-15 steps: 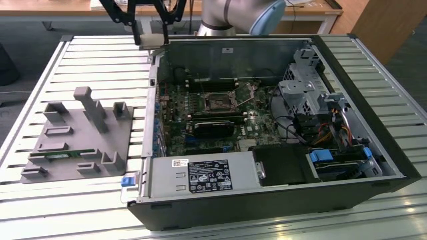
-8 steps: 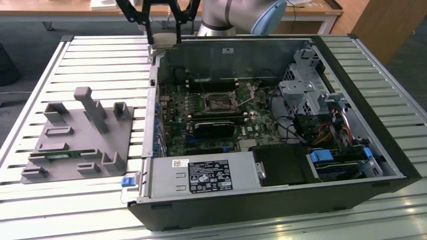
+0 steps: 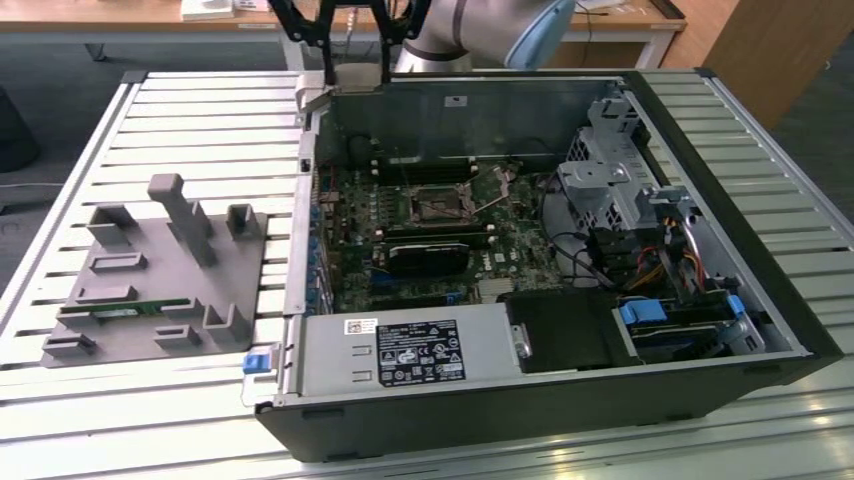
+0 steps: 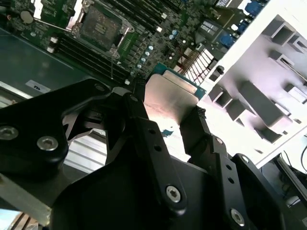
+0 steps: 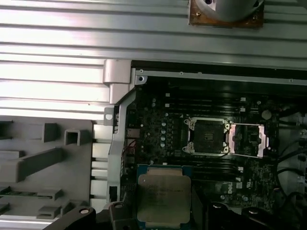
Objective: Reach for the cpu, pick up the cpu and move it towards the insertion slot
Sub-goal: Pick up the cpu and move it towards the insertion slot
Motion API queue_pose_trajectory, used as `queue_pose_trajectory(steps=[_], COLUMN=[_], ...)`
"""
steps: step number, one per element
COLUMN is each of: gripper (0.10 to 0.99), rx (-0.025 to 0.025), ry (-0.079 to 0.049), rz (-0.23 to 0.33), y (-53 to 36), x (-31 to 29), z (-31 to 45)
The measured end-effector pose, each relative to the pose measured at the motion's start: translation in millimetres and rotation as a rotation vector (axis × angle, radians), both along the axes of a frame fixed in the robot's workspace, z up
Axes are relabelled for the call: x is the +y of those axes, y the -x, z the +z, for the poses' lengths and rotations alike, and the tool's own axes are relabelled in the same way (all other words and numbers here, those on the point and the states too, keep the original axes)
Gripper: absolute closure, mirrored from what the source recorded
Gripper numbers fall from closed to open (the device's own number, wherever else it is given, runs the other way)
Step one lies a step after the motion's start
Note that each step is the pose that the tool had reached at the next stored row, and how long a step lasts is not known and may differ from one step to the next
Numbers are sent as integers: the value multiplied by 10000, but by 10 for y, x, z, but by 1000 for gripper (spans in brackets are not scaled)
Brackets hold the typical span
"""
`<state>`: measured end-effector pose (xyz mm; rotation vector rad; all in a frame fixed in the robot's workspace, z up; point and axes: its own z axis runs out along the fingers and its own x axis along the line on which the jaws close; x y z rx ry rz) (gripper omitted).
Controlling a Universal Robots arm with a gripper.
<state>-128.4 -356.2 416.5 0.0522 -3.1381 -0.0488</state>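
You have the open computer case (image 3: 561, 400) lying on the slatted metal table (image 3: 200, 110), below the gripper (image 3: 350, 45), which hangs high over the case's far wall at the corner toward the exterior view's left. Off to that side of the gripper, outside the case, sits the grey plastic tray (image 3: 147, 270) with its upright posts, and a narrow green memory stick (image 3: 127, 312) rests in one of its channels. Under the gripper, inside the case, the green motherboard (image 5: 158, 124) spreads across the floor.

Your gripper's black fingers (image 4: 148, 139) are closed in on the cpu (image 5: 163, 194), pinching it by two opposite edges; in both wrist views the silvery lid sits between the finger pads, with the thin green rim showing around it. The chip is off every surface, carried in the air above the motherboard.

The insertion slot (image 5: 207, 136) lies on the board below and ahead of the held chip, well apart from it. Its square black socket is uncovered and what looks like its metal load plate (image 5: 247, 140) is folded open just beside it, though the lever is hard to make out.
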Motion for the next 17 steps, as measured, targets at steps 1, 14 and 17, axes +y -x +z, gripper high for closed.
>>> queue_pose_trajectory(steps=[1,14,17], gripper=[545,545,545], rx=[0,0,0], ry=[0,0,0], rz=[0,0,0], y=[-31,-376,-475], x=[5,68,89], z=[0,0,0])
